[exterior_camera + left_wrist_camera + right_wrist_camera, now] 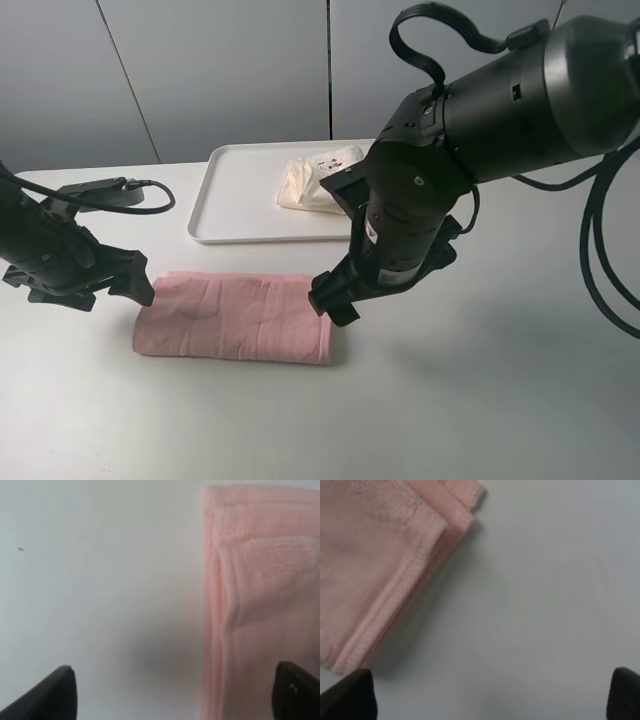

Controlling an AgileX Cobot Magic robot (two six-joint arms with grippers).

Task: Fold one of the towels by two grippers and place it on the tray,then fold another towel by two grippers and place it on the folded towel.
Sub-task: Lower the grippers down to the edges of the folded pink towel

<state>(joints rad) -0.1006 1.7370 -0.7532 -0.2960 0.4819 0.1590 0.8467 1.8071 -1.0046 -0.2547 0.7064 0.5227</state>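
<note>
**A:** What worries you from here?

**B:** The right gripper (335, 298). Its jaws stand wide apart with nothing in them. In its wrist view they hang mostly over bare table (545, 605), with the pink towel (380, 555) off to one side. I judge that if it closes there, it may pinch only the top layer or miss the corner. The strip would then lift crooked and the fold would fall open.

**A:** And the left?

**B:** The left gripper (125, 280) is also spread and empty. It is better placed, with one fingertip (297, 692) over the towel's edge and the other over the table. A shallow bite could still slip.

**A:** Where is the towel itself?

**B:** The pink towel (235, 318) lies as a folded strip in the lower centre of the high view. There is a gripper at each short end, left and right. The tray (235, 200) sits behind it at upper centre, with the cream towel (315, 180) folded on it.
</note>
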